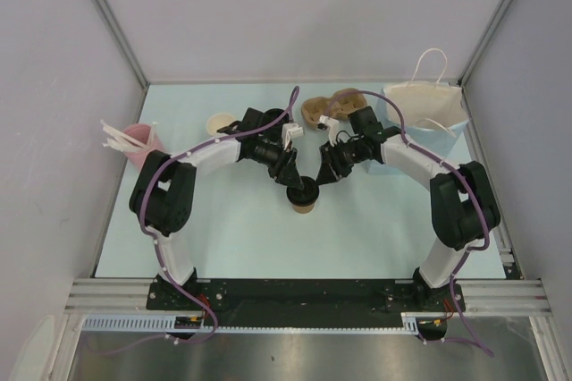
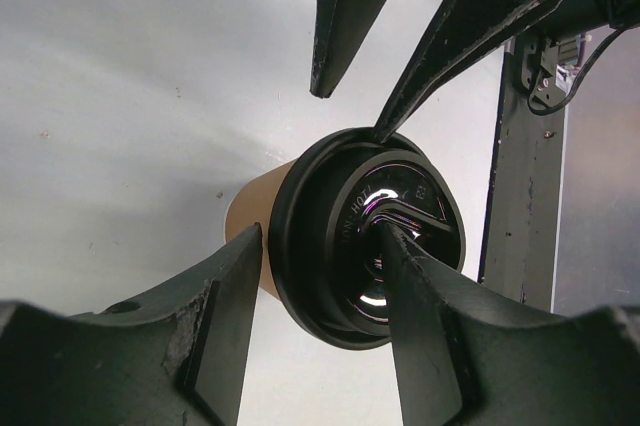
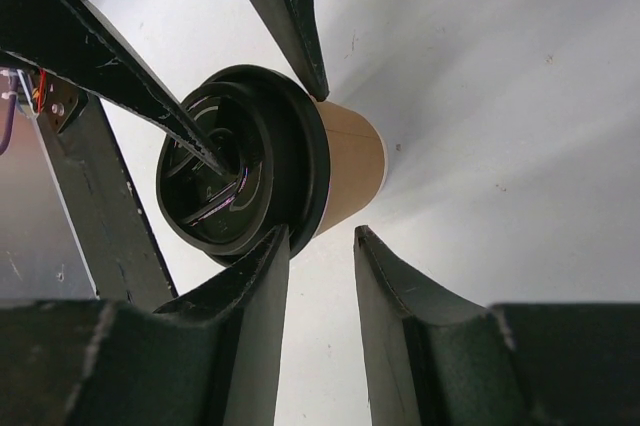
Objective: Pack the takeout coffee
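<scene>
Left tool [image 2: 320,238] spread astride the lid [image 2: 330,208] rim, one finger on top; right tool [image 3: 320,238] released, a finger touching the rim. The takeout coffee [image 3: 352,160] stands lidded mid desk [image 1: 223,238]. Uneven pressing could tip or spill it. Far left, a pink cup [image 1: 141,141] holds white stirrers [image 1: 113,137]

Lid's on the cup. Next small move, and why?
Probably nudge the right gripper sideways until the cup sits between its fingers. The black lid looks seated, yet that gripper is open, its gap beside the cup wall and holding nothing. The white bag stands on its arm's side.
</scene>
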